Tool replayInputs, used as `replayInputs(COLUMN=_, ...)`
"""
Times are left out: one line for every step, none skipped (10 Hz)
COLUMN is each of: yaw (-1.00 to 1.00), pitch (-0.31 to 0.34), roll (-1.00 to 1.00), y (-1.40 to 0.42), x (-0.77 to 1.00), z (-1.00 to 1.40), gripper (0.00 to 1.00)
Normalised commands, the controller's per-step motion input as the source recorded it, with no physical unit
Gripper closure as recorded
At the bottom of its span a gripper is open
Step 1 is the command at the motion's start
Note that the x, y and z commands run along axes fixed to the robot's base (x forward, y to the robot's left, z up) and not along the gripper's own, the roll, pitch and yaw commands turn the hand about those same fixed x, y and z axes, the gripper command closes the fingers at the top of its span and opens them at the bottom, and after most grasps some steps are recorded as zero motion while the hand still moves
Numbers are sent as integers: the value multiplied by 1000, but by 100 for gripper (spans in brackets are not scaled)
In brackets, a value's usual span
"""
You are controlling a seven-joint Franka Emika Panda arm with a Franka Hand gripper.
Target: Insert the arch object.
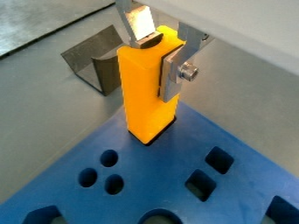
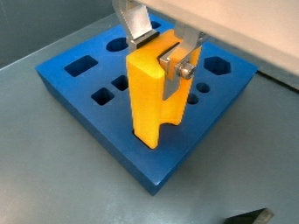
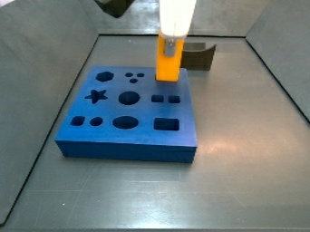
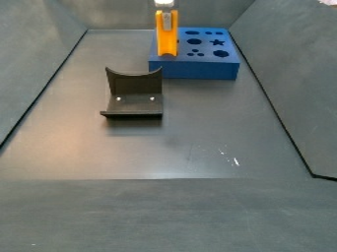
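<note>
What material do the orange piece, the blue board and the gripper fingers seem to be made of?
The arch object, held by the gripper above the board, looks like smooth plastic with an even, slightly glossy colour. The blue board looks matte, perhaps plastic or painted. The fingers look like bare metal, silver and shiny.

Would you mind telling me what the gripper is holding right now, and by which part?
The gripper holds the arch object, its jaws shut on the upper end; the lower end hangs at the blue board's corner.
</note>
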Motion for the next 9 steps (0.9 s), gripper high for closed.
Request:
replayInputs(yaw=0, pitch=0, roll=-154, y=0, x=89, z=-306, gripper=100)
replayInputs(yaw=0, pitch=0, roll=-156, y=0, x=17, z=-320, gripper=100)
replayInputs(yaw=0, pitch=-19, roll=-160, y=0, x=11, z=-411, gripper=100)
replayInputs(yaw=0, pitch=-46, roll=-133, y=0, x=17, z=-500, gripper=100)
replayInputs(yaw=309, pitch=-104, roll=-103, y=-3, x=0, z=-546, gripper=100)
replayInputs(yaw=714, pitch=-124, roll=0, y=-114, x=0, z=-491, gripper=100)
replayInputs(yaw=726, pitch=-83, roll=0, y=-231, x=0, z=-463, gripper=100)
replayInputs(yaw=554, pitch=-14, roll=0, y=-311, x=71, z=-369, gripper=100)
replayInputs(yaw=217, pitch=-60, roll=0, y=-260, x=0, z=-246, gripper=100)
